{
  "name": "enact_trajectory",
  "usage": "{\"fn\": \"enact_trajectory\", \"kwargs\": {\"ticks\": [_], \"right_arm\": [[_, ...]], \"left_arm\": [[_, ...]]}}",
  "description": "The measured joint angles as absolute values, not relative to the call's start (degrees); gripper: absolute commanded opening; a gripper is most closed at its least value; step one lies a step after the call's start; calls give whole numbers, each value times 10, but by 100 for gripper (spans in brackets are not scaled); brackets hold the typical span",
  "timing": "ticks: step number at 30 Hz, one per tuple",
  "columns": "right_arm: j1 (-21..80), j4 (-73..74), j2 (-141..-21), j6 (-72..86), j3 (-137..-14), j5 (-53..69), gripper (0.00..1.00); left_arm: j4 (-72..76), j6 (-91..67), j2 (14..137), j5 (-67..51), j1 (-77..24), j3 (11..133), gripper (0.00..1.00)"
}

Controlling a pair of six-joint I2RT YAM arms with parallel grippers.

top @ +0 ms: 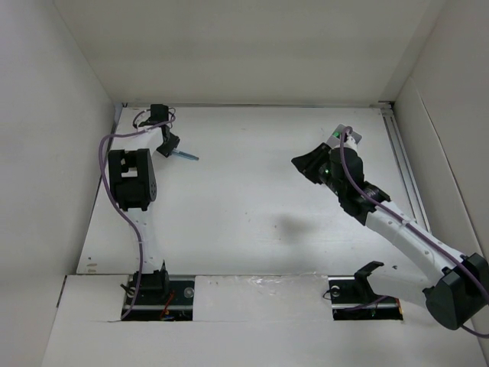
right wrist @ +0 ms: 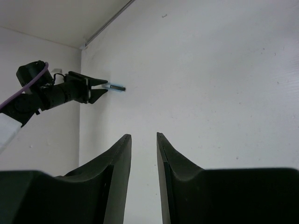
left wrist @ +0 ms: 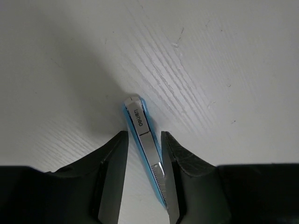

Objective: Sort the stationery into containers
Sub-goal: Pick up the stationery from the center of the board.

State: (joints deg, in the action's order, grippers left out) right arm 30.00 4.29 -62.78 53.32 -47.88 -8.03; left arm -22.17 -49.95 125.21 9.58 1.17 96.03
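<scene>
- While the left hand [top: 170,144] sits clamped on the bluish utility knife in the upper left of the top view, no box shows in any view, so nothing can be counted as sorted.
- Left wrist view: fingers [left wrist: 112,158] press both sides of the utility knife, one end poking out past the tips, over bare surface [top: 252,199].
- Right hand [top: 306,164], centre-right of the top view: fingers slightly apart, holding nothing.
- Left to do, my guess: carry utility knife to a compartment. Markers, scissors etc. aren't in view, so can't tell their status.
- Surface: white, faint grain, w/ plain white walls [top: 46,115] around it & a rail [top: 403,164] along the right edge.
</scene>
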Motion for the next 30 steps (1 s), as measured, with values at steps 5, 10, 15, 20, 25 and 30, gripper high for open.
{"fn": "enact_trajectory", "kwargs": {"ticks": [5, 10, 15, 20, 25, 30], "right_arm": [[300, 43, -626, 533, -479, -80, 36], [300, 43, -622, 533, -478, -79, 36], [300, 43, -622, 533, -478, -78, 36], [300, 43, -619, 533, -478, -75, 36], [297, 43, -611, 533, -478, -74, 37], [293, 43, -609, 533, -478, -72, 38]], "left_arm": [[-219, -465, 1254, 91, 8, 961, 31], [-244, -429, 1277, 129, -19, 1002, 36], [-264, -403, 1293, 156, -55, 1030, 42], [-284, -388, 1294, 180, -80, 1033, 41], [-303, -376, 1301, 213, -94, 1040, 27], [-307, -365, 1304, 221, -97, 1046, 1]]}}
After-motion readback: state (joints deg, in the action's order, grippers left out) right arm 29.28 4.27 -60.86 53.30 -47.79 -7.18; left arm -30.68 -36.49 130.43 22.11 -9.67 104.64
